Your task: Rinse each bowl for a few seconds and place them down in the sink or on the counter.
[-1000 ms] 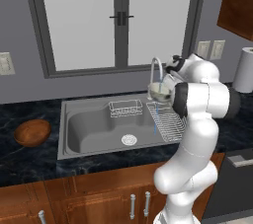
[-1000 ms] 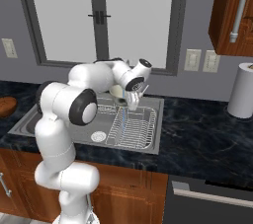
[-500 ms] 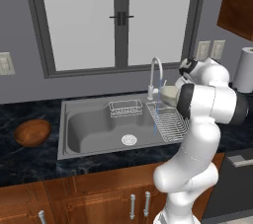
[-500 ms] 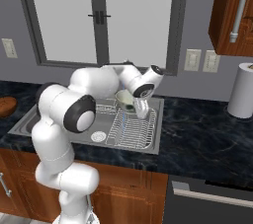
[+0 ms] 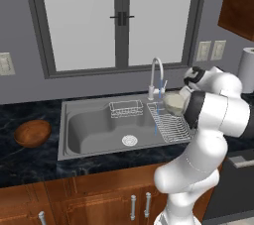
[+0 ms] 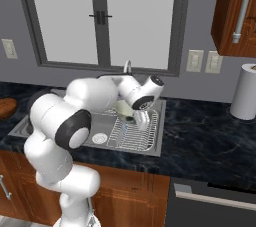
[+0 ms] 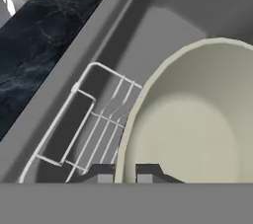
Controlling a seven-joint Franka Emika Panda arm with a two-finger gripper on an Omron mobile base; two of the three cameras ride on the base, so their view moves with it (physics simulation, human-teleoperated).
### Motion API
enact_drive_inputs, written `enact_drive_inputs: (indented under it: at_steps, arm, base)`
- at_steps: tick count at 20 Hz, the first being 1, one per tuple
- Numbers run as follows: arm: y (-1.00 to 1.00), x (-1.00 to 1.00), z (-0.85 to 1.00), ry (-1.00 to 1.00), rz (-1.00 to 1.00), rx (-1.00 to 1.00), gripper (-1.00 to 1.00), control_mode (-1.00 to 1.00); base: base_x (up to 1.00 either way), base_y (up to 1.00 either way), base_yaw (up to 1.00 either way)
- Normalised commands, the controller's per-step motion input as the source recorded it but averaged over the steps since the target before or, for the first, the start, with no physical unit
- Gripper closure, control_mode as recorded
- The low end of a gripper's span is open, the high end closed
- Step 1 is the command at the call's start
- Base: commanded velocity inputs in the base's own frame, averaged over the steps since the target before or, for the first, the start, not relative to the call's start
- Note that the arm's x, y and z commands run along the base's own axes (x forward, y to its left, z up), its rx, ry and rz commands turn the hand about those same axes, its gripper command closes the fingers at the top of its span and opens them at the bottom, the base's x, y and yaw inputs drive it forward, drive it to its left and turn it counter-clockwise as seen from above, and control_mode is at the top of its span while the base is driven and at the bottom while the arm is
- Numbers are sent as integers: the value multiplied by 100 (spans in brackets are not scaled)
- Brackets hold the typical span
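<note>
The pale cream bowl (image 5: 173, 104) hangs tilted above the wire rack (image 5: 171, 124) at the right end of the sink (image 5: 89, 125). My gripper (image 7: 124, 174) is shut on its rim, one fingertip inside and one outside. From the right, the same cream bowl (image 6: 125, 109) sits just behind my gripper (image 6: 137, 117). The hand view looks into the cream bowl (image 7: 197, 129), with the small wire caddy to the left of it. Far to the left, the reddish-brown bowl (image 5: 32, 133) rests upright on the black counter (image 5: 30, 162).
The curved faucet (image 5: 156, 73) stands behind the sink, left of the bowl, with thin blue streaks of water under it. A small wire caddy (image 5: 125, 108) hangs at the sink's back wall. A white paper-towel roll (image 6: 245, 91) stands on the right counter.
My arm has swung the cream bowl to the right and slightly down, away from the faucet and over the wire rack. The brown bowl has not moved.
</note>
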Motion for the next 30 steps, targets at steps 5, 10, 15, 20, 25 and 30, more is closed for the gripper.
enact_drive_inputs:
  at_steps: [5, 10, 15, 20, 25, 30]
  arm:
    - [9, -2, -35, 2, 3, -14, 100, -100]
    - [0, 15, -36, 1, 3, -19, 100, -100]
    - [-7, 16, -51, 2, 6, -14, 100, -100]
    - [-23, 17, -60, 0, 6, -3, 100, -100]
    - [-25, 13, -61, 0, 6, 0, 100, -100]
    - [0, 12, -10, -1, 1, 4, -100, -100]
  base:
    - [0, 0, 0]
    - [0, 0, 0]
    - [0, 0, 0]
    - [0, 0, 0]
    - [0, 0, 0]
    - [0, 0, 0]
